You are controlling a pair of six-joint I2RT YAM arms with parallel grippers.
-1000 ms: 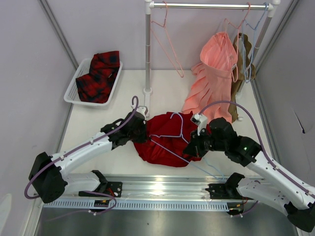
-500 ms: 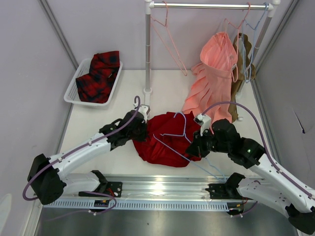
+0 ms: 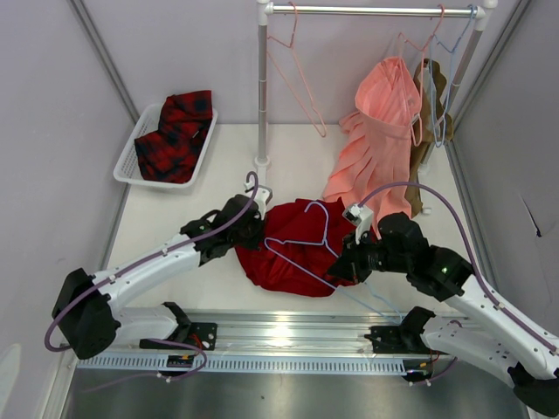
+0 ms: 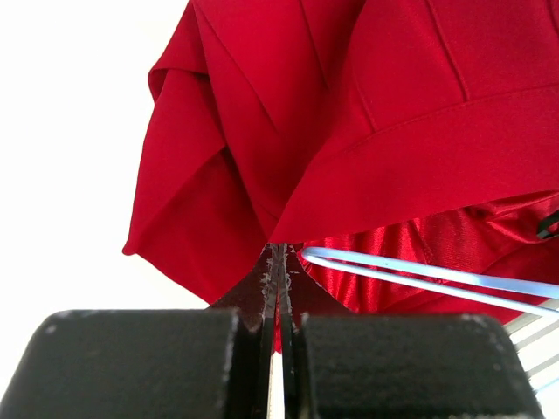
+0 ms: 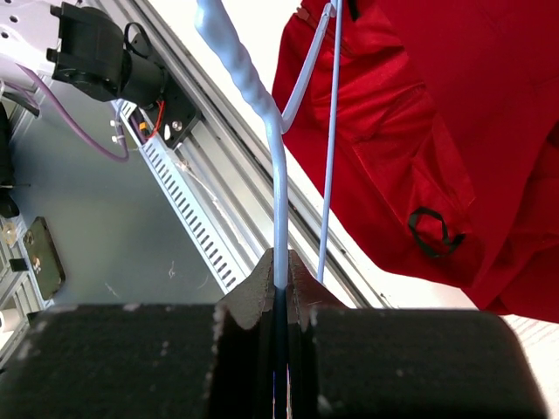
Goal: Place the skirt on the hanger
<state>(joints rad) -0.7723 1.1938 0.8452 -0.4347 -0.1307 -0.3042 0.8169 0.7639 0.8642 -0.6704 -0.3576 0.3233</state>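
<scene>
The deep-red skirt (image 3: 293, 247) lies bunched on the table between my arms. The light-blue hanger (image 3: 307, 242) rests across it, hook toward the back. My left gripper (image 3: 254, 226) is shut on the skirt's left edge; in the left wrist view its tips (image 4: 279, 253) pinch a fold of the skirt (image 4: 367, 113), with the hanger wire (image 4: 419, 275) just to the right. My right gripper (image 3: 348, 262) is shut on the hanger at the skirt's right side; in the right wrist view the wire (image 5: 278, 209) runs out of its tips (image 5: 279, 262) beside the skirt (image 5: 437, 131).
A clothes rail (image 3: 367, 10) stands at the back with pink wire hangers (image 3: 293, 74) and a salmon-pink pleated skirt (image 3: 377, 144). A white basket (image 3: 131, 153) at the back left holds a red-and-black plaid garment (image 3: 176, 131). A metal rail (image 3: 288, 332) runs along the near edge.
The hanger has shifted slightly over the skirt with small moves of my right gripper. My left gripper has moved a little toward the back right, still holding the skirt's edge.
</scene>
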